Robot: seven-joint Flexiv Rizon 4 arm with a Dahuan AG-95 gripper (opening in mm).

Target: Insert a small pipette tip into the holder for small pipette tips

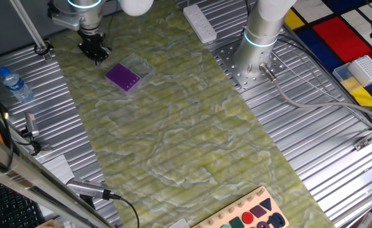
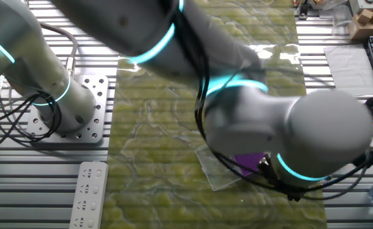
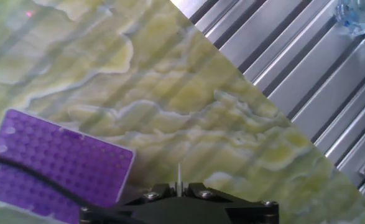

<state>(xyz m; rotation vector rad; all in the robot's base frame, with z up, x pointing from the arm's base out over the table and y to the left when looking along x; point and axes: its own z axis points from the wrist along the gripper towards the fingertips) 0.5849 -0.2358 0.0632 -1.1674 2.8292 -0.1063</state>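
The holder for small pipette tips (image 1: 122, 77) is a flat purple square box with a fine grid of holes, lying on the green mat with a clear cover piece (image 1: 139, 66) beside it. My gripper (image 1: 94, 52) hangs just left of and behind the holder, apart from it. In the hand view the holder (image 3: 51, 165) lies to the lower left, and a thin pale pipette tip (image 3: 179, 173) sticks out from between the fingers of my shut gripper (image 3: 179, 185). In the other fixed view the arm hides most of the holder (image 2: 248, 162).
A water bottle (image 1: 14, 84) stands on the metal table left of the mat. A white power strip (image 1: 199, 23) lies at the mat's far end. The arm base (image 1: 255, 60) is bolted at the right. A white gridded rack (image 1: 366, 68) sits far right.
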